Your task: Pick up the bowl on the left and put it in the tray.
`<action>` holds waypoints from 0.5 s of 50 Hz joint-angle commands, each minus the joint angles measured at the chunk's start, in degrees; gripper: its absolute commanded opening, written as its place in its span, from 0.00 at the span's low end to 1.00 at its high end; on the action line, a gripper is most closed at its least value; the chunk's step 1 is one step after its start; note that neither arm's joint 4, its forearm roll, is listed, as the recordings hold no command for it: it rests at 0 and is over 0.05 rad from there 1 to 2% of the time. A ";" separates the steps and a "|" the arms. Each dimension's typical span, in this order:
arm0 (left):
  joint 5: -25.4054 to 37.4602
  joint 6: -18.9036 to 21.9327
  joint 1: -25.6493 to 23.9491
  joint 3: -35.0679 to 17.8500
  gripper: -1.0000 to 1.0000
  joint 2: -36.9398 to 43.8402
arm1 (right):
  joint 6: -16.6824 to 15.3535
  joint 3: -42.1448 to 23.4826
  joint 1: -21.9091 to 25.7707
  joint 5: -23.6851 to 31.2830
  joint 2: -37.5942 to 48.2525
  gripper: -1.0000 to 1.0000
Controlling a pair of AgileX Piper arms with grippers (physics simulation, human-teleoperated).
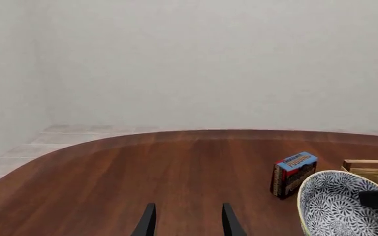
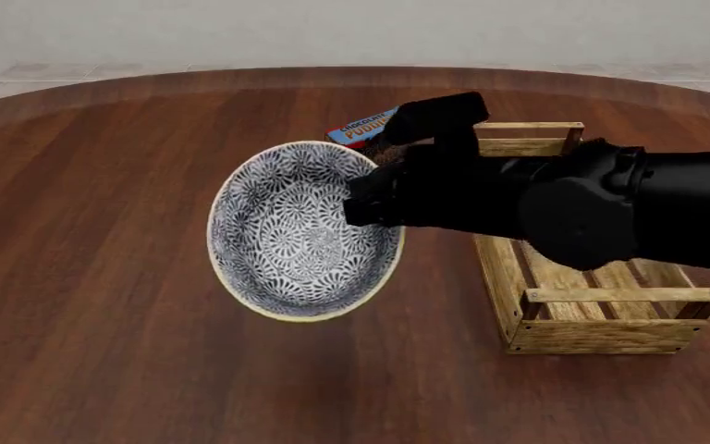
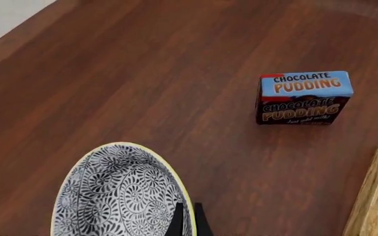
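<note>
The right pincer (image 2: 373, 205) has the bowl (image 2: 299, 231) by its rim, fingers nipped together on the yellowish edge, one inside and one outside by the look of the right wrist view. The bowl hangs tilted, its patterned inside facing up toward the front camera, clear of the desk (image 2: 108, 277). The tray (image 2: 614, 324) sits off to the pincer's right side and a little nearer the arm's base, so the carry looks short.

To do this well, I'd say: swing across slowly, because a rim pinch on a heavy ceramic bowl can pivot or slip. Level it over the slats, clear the raised end bar, lower until it rests, then let go.

The chocolate pudding box (image 2: 361, 129) stands just beyond the pincer, close to the tray's far end, so I'd keep the path away from it.

The left pincer (image 1: 187, 221) hangs with its fingers parted, holding nothing, well off to the side of the bowl.

The desk is dark reddish wood with a rounded far edge; behind it, pale floor tiles and a plain white wall (image 1: 208, 64).
</note>
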 commanded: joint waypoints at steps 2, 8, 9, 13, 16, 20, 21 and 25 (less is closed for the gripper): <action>-0.10 0.00 -0.27 0.03 1.00 0.00 | 1.26 -0.71 -0.07 2.43 -2.72 0.00; -0.32 -0.01 -0.14 0.44 1.00 0.00 | 1.34 -1.18 -0.48 3.74 -4.15 0.00; -0.34 0.01 -0.13 0.51 1.00 0.00 | 1.32 -1.18 -0.51 3.83 -4.38 0.00; -0.44 0.05 -0.33 0.67 1.00 0.00 | 1.60 -1.83 -0.81 5.14 -5.42 0.00; -0.36 0.02 -0.31 0.65 1.00 0.00 | 1.42 -2.04 -0.90 5.62 -5.76 0.00; -0.44 -0.02 -0.32 0.77 1.00 0.00 | 2.38 -2.53 -0.44 6.54 -6.40 0.00; -0.46 -0.03 -0.32 0.82 1.00 0.00 | 2.88 -2.61 -0.08 6.73 -6.50 0.00; -0.59 -0.10 -0.46 0.97 1.00 0.00 | 3.18 -3.01 -0.48 7.42 -7.24 0.00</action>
